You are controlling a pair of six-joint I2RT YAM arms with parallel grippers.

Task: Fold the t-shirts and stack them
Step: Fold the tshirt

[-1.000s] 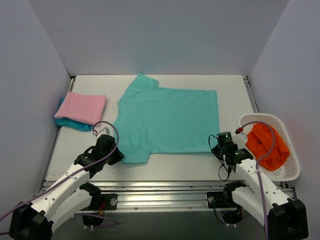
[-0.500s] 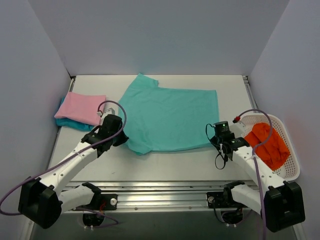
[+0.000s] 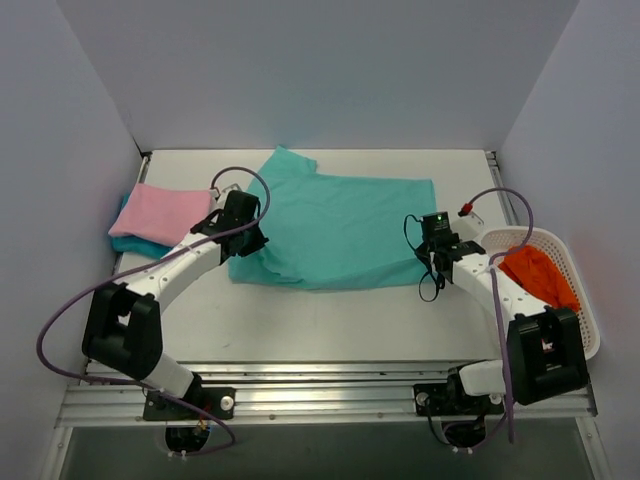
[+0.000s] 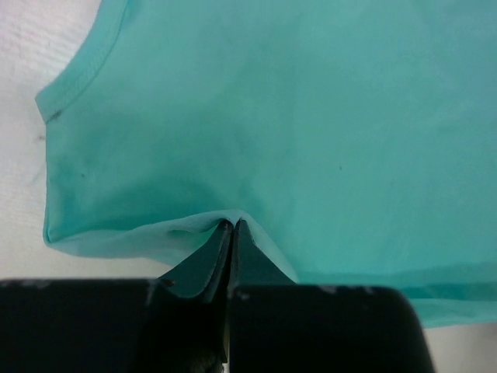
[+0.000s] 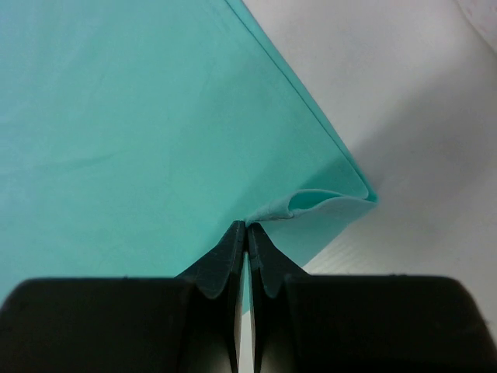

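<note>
A mint-teal t-shirt (image 3: pixel 340 225) lies spread mid-table, its near edge lifted and doubled over toward the back. My left gripper (image 3: pixel 244 226) is shut on that edge near the sleeve side, and the left wrist view shows cloth (image 4: pixel 272 116) pinched at the tips of the gripper (image 4: pixel 231 223). At the hem corner my right gripper (image 3: pixel 432 236) is shut on the same shirt; in the right wrist view the fold (image 5: pixel 326 203) curls just beyond the gripper (image 5: pixel 247 225). A folded pink t-shirt (image 3: pixel 165 212) rests on a darker turquoise t-shirt (image 3: pixel 140 247) at the left.
A white mesh basket (image 3: pixel 585 335) at the right edge holds an orange garment (image 3: pixel 540 278). The white table (image 3: pixel 330 320) ends in a metal rail at the near side. Grey walls close in the left, back and right.
Both grippers have moved away from the near edge toward the back, carrying the teal shirt's near edge over the rest of it. The shirt now looks shorter front to back.
</note>
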